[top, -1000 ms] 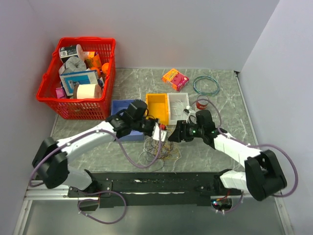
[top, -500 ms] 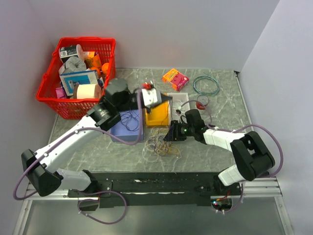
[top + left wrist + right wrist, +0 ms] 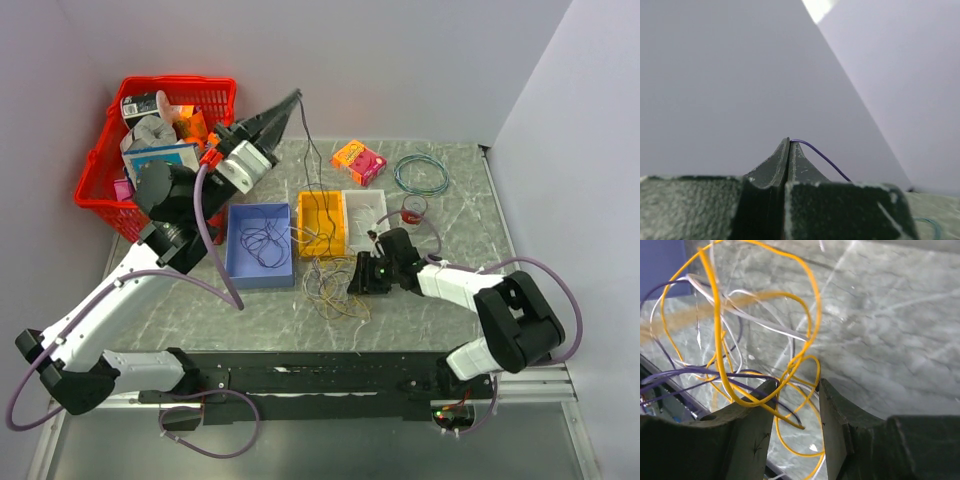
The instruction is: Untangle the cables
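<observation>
The cables [image 3: 335,288] lie as a loose bunch of yellow-orange, white and dark purple loops on the table in front of the yellow bin. My left gripper [image 3: 291,100] is raised high above the table. It is shut on one dark purple wire [image 3: 312,160], which hangs down toward the bunch. In the left wrist view the wire [image 3: 821,158] leaves the closed fingertips [image 3: 789,145]. My right gripper [image 3: 357,277] sits low at the bunch's right edge. It is open, with yellow loops [image 3: 720,355] and purple strands [image 3: 700,372] passing between and over its fingers [image 3: 752,415].
A blue bin [image 3: 232,250] holds a dark looped wire [image 3: 262,240]. Next to it stand a yellow bin [image 3: 301,225] and a white bin [image 3: 365,205]. A full red basket [image 3: 100,160] is at the back left. An orange box [image 3: 358,161], a teal coil [image 3: 420,173] and a small red object [image 3: 412,212] lie at the back right.
My left arm has swung up and back from the bunch, drawing the purple wire up with it. My right gripper stayed low by the bunch and shifted slightly.
</observation>
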`<state>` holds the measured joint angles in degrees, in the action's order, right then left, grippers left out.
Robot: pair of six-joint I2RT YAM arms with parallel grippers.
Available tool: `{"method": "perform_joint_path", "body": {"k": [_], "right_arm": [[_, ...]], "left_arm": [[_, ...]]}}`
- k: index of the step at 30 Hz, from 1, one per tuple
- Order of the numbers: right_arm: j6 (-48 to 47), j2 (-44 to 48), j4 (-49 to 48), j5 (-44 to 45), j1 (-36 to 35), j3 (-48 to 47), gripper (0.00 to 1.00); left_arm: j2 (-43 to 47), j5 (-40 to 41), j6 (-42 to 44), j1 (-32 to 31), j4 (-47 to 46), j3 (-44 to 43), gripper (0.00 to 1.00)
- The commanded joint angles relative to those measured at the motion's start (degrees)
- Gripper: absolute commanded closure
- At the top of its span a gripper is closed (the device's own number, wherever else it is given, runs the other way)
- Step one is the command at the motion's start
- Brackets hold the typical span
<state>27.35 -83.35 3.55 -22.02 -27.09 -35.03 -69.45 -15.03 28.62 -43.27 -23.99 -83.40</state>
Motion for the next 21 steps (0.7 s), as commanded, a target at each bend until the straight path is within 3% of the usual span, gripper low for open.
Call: {"method": "perform_joint_path", "body": {"k": [1, 5, 9, 13, 16, 21], "right_arm": [[-2.2, 4.4, 3.6, 3.3, 0.5, 0.5, 0.53], [-7.5, 13.3, 5.5, 3.4, -0.2, -0.9, 0.43], [-17.3, 25.7, 8.0, 4.3, -0.8, -2.9, 0.22], [-23.2, 38.2, 7.8, 2.3, -1.2, -4.4, 0.11], [-23.8, 46.4, 3.0, -1.8, -1.6, -4.6, 0.03], [-16.8, 44.9, -11.3, -3.1, -6.3, -6.3, 0.0]], "left_arm": [[0.5, 6.8, 7.7, 0.0, -7.5, -3.3, 0.99], [2.8, 3.7, 4.8, 0.0, -4.5, -1.9, 0.99], [3.1, 3.9, 2.4, -0.2, -4.0, -1.8, 0.99], [3.1, 1.8, -1.2, -1.2, -1.5, -2.2, 0.99], [2.6, 1.9, -2.1, -2.9, -0.4, -1.9, 0.99], [0.7, 3.2, -2.3, -4.7, -1.5, -2.5, 0.99]]}}
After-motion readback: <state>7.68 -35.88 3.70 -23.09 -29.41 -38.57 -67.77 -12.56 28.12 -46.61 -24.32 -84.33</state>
